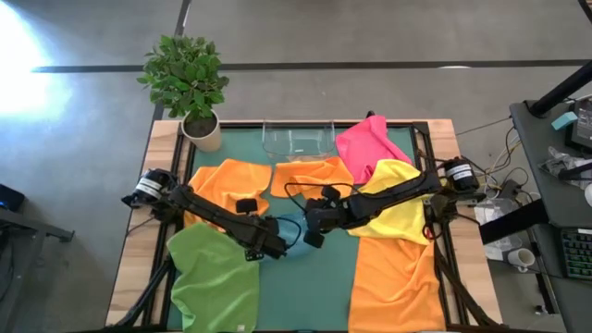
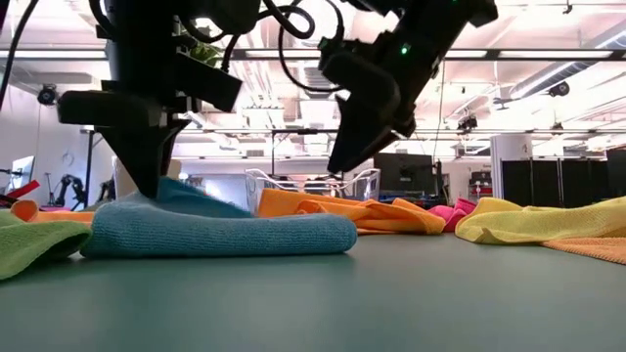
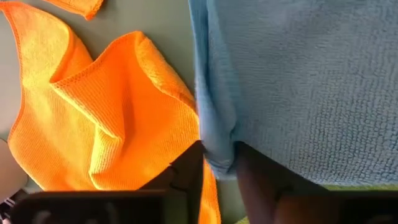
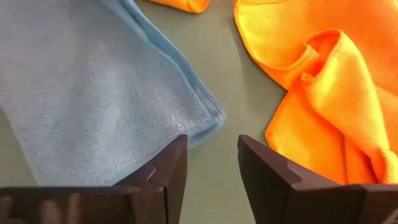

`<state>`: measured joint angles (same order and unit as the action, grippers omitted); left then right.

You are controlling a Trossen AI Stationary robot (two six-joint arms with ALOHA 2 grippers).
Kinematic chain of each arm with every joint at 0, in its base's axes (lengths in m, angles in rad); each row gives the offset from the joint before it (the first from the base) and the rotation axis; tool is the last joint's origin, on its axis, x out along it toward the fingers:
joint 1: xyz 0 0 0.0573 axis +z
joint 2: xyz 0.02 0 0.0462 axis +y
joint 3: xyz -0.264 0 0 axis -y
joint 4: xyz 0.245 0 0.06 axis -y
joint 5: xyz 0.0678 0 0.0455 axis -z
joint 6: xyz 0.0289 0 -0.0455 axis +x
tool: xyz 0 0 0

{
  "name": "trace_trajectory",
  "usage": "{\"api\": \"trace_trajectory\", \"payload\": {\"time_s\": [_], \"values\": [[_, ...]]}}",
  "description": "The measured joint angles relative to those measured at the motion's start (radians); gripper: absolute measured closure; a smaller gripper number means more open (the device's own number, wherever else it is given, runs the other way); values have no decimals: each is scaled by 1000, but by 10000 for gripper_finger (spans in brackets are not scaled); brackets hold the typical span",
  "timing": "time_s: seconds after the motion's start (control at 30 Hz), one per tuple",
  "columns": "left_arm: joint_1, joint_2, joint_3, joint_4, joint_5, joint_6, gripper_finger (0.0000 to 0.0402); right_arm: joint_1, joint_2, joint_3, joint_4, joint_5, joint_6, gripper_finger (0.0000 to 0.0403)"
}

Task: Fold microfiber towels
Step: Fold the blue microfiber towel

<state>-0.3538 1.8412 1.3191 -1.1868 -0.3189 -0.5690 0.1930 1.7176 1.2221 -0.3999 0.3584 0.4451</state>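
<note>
Both arms meet over the middle of the bench, above the light blue towel, which lies folded flat on the green mat. The right gripper hangs clear above the towel's folded corner, its jaws partly open and holding nothing. The left gripper stands down on the opposite end of the same towel; in the left wrist view a blue fold sits between its jaws, which look only slightly parted, so the cloth seems loosely caught rather than gripped.

Around the blue towel lie the others: the green towel at the front left corner, one orange towel toward the back left, a second orange towel behind the centre, the yellow towel to the right, the pink towel at the back edge beside the clear tray, and a third orange towel draped at the front right. A potted plant stands at the back left corner.

Likely faults from here:
- If the left arm rises while the fold sits between its jaws, the cloth may lift with it and the fold fall open.
- The fuzzy pile may snag on a fingertip and drag the towel askew.
- The crumpled orange towel just beside the blue one could be caught in a sideways sweep.
</note>
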Motion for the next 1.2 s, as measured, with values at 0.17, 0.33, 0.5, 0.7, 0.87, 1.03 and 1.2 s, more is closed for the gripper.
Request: {"api": "trace_trajectory", "payload": {"time_s": [0.17, 0.33, 0.5, 0.7, 0.87, 1.03, 1.2], "values": [[9, -3, 10, -21, 43, -1, 260, 23, -39, 0, -17, -64, -3, 276], [-29, -48, 24, 2, 68, -67, 243, 60, -42, -7, -14, -180, -44, 280], [-118, -112, -18, 231, 49, -156, 243, 105, -12, -24, 34, -205, -60, 278], [-159, -106, -106, 499, 21, -170, 243, 115, 40, -54, 232, -213, -106, 283], [-152, -98, -157, 504, -10, -260, 243, 89, 86, -54, 292, -204, -132, 292], [-152, -127, -157, 490, -11, -264, 243, 28, 131, -54, 309, -206, -142, 303], [-153, -189, -158, 487, -9, -264, 243, -6, 165, -57, 296, -306, -111, 319]]}}
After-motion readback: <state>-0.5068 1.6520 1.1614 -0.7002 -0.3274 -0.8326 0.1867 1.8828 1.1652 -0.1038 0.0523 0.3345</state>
